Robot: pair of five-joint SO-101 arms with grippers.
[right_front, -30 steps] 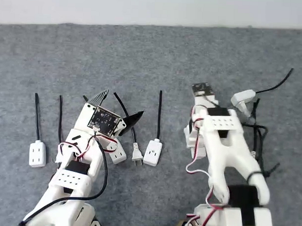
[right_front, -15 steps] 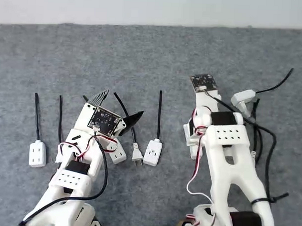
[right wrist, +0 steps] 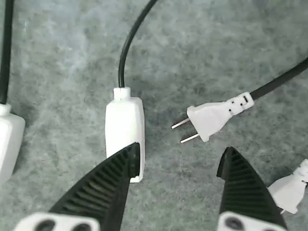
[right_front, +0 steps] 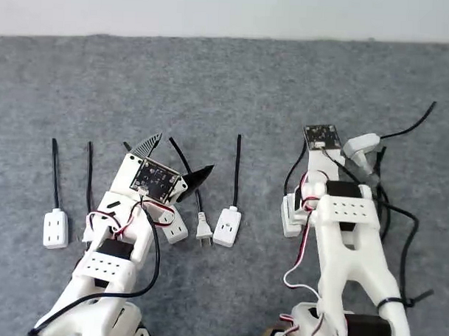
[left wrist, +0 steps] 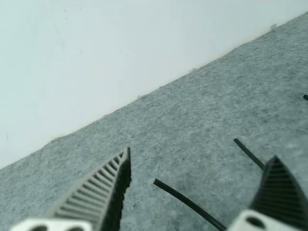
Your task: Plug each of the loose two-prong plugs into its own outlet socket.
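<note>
In the right wrist view a white two-prong plug on a black cord lies beside a white outlet socket, prongs pointing toward it. My right gripper hovers open just above both, holding nothing. A second socket and another plug sit at the edges. From above, a loose plug lies between two sockets. My left gripper stands open over black cords, empty. The right arm hides its own gripper.
Another socket lies at the far left and one is half hidden under the right arm. A white plug rests by tangled black cables on the right. The grey carpet ends at a white wall.
The right arm has swung to the right and drawn back a little, its wrist now nearer the white plug. The left arm has not moved.
</note>
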